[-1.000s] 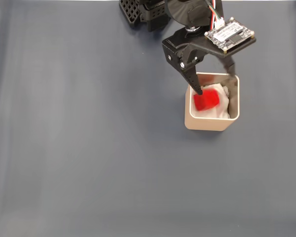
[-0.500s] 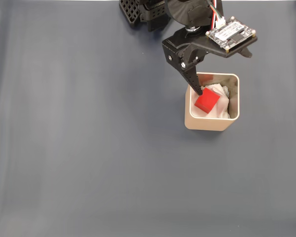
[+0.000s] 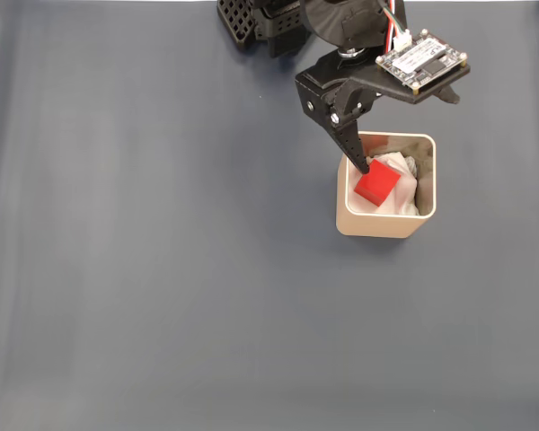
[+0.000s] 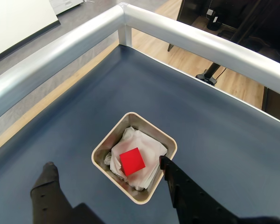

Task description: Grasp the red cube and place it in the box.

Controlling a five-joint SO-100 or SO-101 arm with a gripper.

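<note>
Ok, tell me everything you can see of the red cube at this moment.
The red cube is small, bright red, plain-faced and sharp-edged, with a matte look. It lies inside the box, resting on the crumpled white padding, turned at an angle to the walls. In the wrist view the gripper is open above it, apart from the cube.

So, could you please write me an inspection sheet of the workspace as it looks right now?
Surface: dark blue-grey mat, bordered by a metal rail in the wrist view.
Job's things: red cube lies tilted on white padding inside the box.
Clutter: nothing seen.
Gripper: gripper open above the box, fingers apart, one on either side of the box in the wrist view, holding nothing.
Cables: coloured wires run to a circuit board on the arm.
Surroundings: wooden floor beyond the rail.
</note>
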